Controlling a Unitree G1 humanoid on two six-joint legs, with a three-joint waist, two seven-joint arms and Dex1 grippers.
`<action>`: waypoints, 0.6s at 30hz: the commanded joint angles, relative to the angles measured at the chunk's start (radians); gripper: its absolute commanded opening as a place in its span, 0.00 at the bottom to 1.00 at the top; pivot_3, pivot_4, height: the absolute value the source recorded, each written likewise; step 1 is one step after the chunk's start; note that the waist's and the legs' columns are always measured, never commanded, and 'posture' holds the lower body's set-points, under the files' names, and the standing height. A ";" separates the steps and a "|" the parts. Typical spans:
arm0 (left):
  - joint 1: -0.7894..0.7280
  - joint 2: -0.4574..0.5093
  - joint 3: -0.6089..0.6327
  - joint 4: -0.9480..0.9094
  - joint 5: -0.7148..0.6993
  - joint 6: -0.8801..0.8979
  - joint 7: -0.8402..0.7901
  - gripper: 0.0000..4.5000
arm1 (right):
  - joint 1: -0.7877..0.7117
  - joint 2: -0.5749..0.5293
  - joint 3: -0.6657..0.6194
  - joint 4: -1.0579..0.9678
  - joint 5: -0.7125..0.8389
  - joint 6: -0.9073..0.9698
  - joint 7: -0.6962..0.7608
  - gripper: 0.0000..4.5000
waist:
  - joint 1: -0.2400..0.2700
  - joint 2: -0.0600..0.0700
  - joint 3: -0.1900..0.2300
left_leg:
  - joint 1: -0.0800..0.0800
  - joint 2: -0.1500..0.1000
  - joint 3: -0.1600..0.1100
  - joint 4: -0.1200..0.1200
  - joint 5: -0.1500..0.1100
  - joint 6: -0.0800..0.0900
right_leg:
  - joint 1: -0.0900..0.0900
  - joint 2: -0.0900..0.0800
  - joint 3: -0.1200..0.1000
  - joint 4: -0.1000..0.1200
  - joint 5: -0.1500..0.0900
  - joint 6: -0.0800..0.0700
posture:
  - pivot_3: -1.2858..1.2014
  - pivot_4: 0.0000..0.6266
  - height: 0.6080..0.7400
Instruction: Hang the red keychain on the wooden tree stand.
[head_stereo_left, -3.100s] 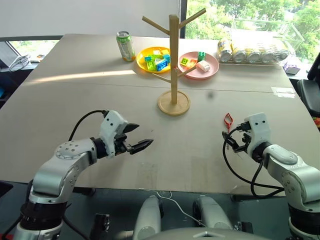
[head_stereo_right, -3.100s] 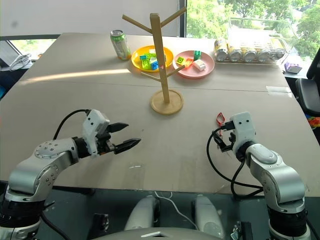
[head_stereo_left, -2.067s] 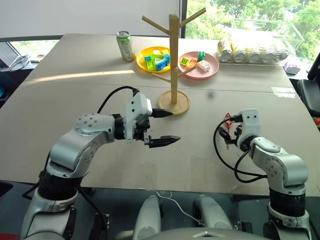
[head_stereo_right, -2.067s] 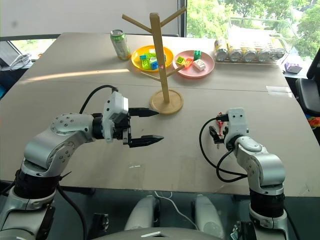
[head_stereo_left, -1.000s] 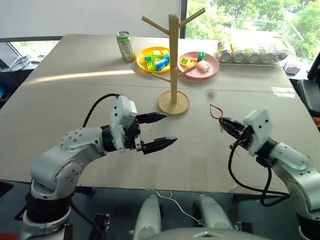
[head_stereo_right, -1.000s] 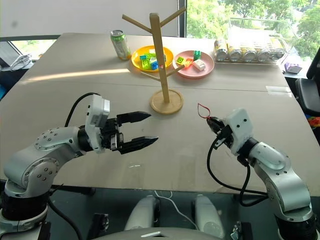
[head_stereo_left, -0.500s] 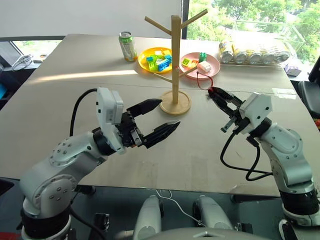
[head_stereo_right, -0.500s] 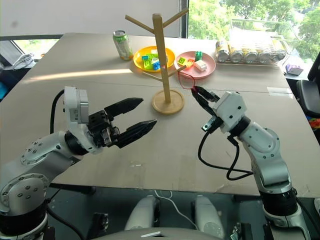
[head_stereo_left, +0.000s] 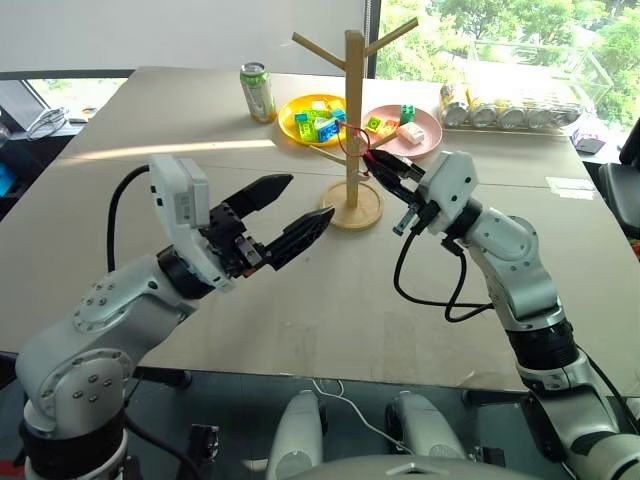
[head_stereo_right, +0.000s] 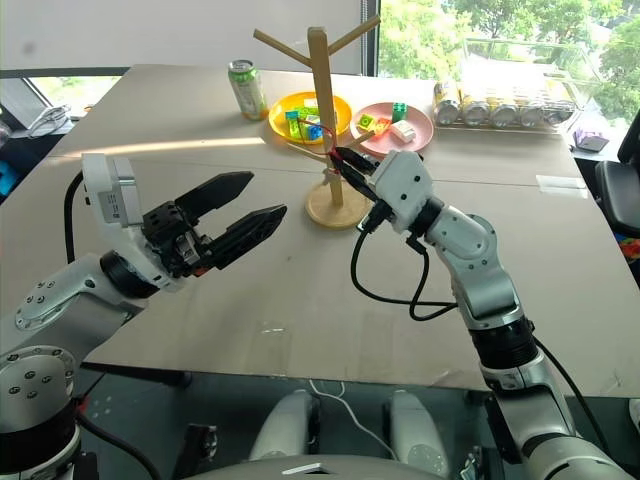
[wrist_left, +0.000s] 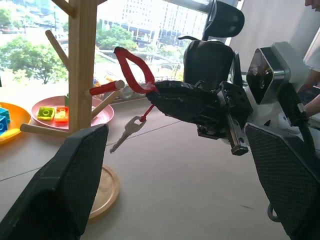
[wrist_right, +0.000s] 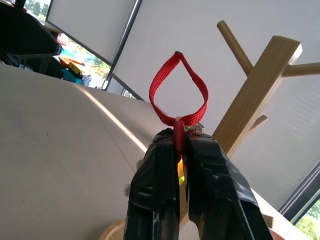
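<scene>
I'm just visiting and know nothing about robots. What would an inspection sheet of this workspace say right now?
Surface: broad tan table, bare in front.
Job's things: red keychain, key dangling beneath, raised beside the wooden tree stand; not yet on a peg.
Clutter: green can, yellow plate and pink plate of toy bricks, clear box of cans.
Grippers: right gripper shut on the keychain; left gripper open, holding nothing.
Cables: black cable looping off the right arm.
Surroundings: windows with trees outside.
</scene>
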 joint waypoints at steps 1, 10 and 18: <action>0.007 0.013 0.011 -0.025 0.009 -0.036 0.002 1.00 | -0.026 0.000 -0.017 0.017 -0.021 -0.006 -0.018 0.02 | 0.000 0.000 0.000 | 0.000 0.000 0.000 0.000 0.000 0.000 | 0.000 0.000 0.000 0.000 0.000 0.000 | 0.52 0.24 1.00; 0.002 0.009 -0.015 -0.024 0.031 -0.058 0.010 1.00 | -0.058 -0.003 -0.032 0.082 -0.044 -0.003 -0.039 0.02 | -0.003 0.000 0.000 | 0.000 0.000 0.000 0.000 0.000 0.000 | 0.000 0.000 0.000 0.000 0.000 0.000 | 0.52 0.24 1.00; -0.003 0.007 -0.027 -0.020 0.040 -0.068 0.013 1.00 | -0.074 -0.015 -0.020 0.119 -0.062 -0.001 -0.027 0.02 | -0.003 0.000 0.000 | 0.000 0.000 0.000 0.000 0.000 0.000 | 0.000 0.000 0.000 0.000 0.000 0.000 | 0.52 0.24 1.00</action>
